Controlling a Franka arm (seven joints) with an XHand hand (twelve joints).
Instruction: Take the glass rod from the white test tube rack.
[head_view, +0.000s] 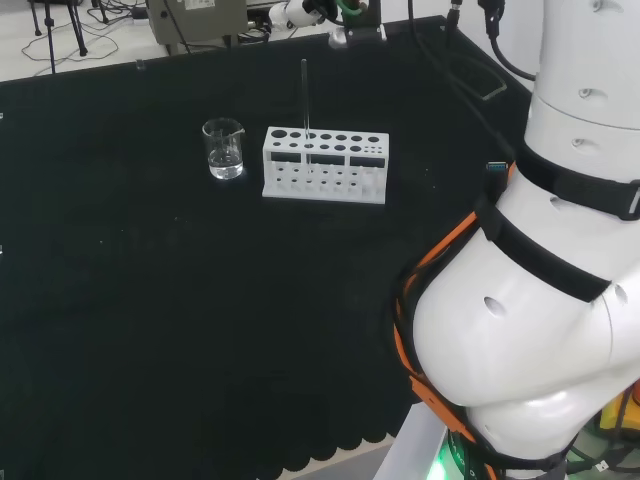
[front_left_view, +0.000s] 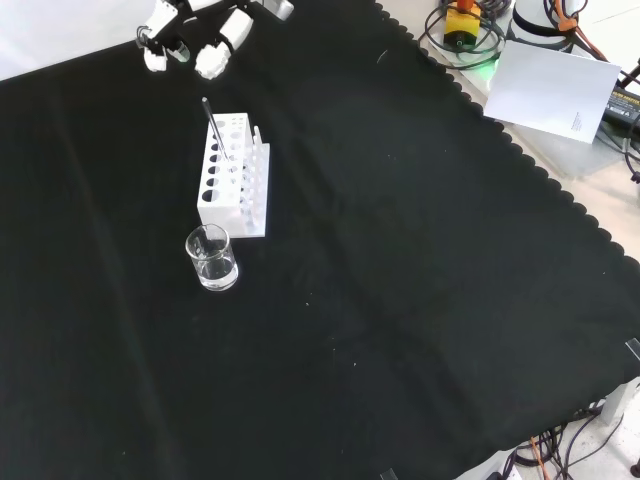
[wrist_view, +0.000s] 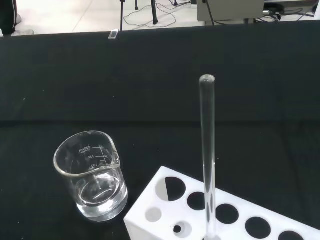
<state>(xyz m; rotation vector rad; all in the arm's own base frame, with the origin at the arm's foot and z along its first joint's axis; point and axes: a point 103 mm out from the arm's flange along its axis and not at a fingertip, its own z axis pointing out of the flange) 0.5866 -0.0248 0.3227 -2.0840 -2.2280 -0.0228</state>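
The glass rod (head_view: 305, 100) stands upright in the white test tube rack (head_view: 325, 165). Our hand (front_left_view: 200, 40), at the rack's 12 o'clock in the front view, holds nothing, fingers loosely curled; we might knock the beaker (front_left_view: 212, 258) or tip the rack.

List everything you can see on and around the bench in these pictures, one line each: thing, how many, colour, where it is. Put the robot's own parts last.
Glass rod: one, clear, standing upright in a hole of the rack.
Test tube rack: one, white, on the cloth; in the front view it lies just below the hand.
Beaker: one, clear glass, on the cloth beside one end of the rack, apart from it.
Cloth: one, black, scalloped edge, covering the bench.
Sheet of paper: one, white, off the cloth at the front view's upper right.
Arm links: white, at the head view's right.
Hand: one, black and white, at the front view's top, touching nothing.
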